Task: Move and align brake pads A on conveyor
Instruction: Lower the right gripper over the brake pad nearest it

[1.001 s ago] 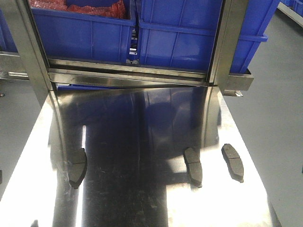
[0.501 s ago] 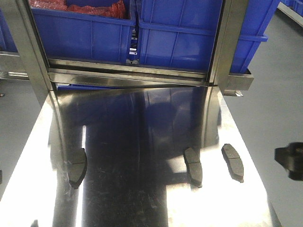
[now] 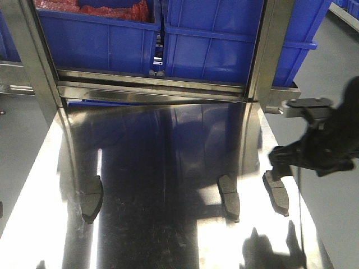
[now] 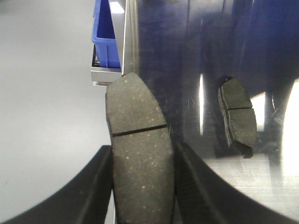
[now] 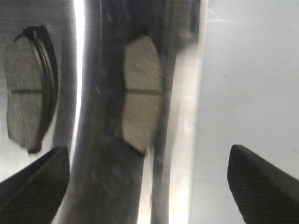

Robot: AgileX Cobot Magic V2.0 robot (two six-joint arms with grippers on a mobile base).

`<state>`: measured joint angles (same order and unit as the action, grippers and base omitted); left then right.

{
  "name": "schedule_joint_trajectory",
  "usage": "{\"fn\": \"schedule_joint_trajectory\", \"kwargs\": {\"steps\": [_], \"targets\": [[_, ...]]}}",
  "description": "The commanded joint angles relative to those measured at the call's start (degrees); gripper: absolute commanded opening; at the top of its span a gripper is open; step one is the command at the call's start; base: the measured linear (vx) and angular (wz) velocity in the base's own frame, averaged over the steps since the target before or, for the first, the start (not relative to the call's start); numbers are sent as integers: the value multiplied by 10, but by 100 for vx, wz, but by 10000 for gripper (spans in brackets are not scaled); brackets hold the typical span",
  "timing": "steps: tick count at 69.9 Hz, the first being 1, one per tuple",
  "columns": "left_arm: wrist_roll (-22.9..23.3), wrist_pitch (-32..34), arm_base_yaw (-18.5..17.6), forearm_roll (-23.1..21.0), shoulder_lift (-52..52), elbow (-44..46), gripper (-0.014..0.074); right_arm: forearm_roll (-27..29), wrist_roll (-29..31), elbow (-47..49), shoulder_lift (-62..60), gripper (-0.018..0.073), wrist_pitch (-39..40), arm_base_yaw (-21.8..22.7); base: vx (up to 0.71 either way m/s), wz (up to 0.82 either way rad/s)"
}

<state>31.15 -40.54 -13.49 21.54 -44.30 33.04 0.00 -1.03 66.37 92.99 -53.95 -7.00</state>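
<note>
Brake pads: the left pad (image 3: 92,199) at 8 o'clock, middle pad (image 3: 229,197) at 5 and right pad (image 3: 277,193) at 4 lie unmoved on the steel worktop (image 3: 157,168). Your right tool (image 5: 148,147) has come in from 3 o'clock and hangs over the right pad, jaws wide apart, gripping nothing. Only the left wrist view shows a fourth pad (image 4: 140,135): dark grey, speckled, grooved across, clamped in your left tool (image 4: 141,158).

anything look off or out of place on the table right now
Nothing is spilled or broken. On the steel table, the left brake pad sits far from the middle pad and right pad and is angled the opposite way, so they are not lined up. A fourth pad is between the fingers of the left gripper.
</note>
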Motion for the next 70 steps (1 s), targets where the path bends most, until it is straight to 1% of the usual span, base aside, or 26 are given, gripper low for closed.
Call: {"fn": "schedule_joint_trajectory", "kwargs": {"steps": [1, 10, 18, 33, 44, 70], "targets": [[-1, 36, -3, 10, 7, 16, 127, -12, -22, 56, 33, 641, -9, -12, 0, 0], [-1, 36, -3, 10, 7, 16, 127, -10, -26, 100, 96, 633, -40, -9, 0, 0], [-1, 36, -3, 10, 7, 16, 127, -9, -26, 116, 125, 621, -44, -10, 0, 0], [-1, 36, -3, 10, 7, 16, 127, -4, -26, 117, 153, 566, -28, -10, 0, 0], [-1, 36, -3, 10, 7, 16, 127, 7, -23, 117, 165, 543, -21, -10, 0, 0], [-1, 36, -3, 10, 7, 16, 127, 7, -23, 117, 182, 533, -18, -10, 0, 0]]}}
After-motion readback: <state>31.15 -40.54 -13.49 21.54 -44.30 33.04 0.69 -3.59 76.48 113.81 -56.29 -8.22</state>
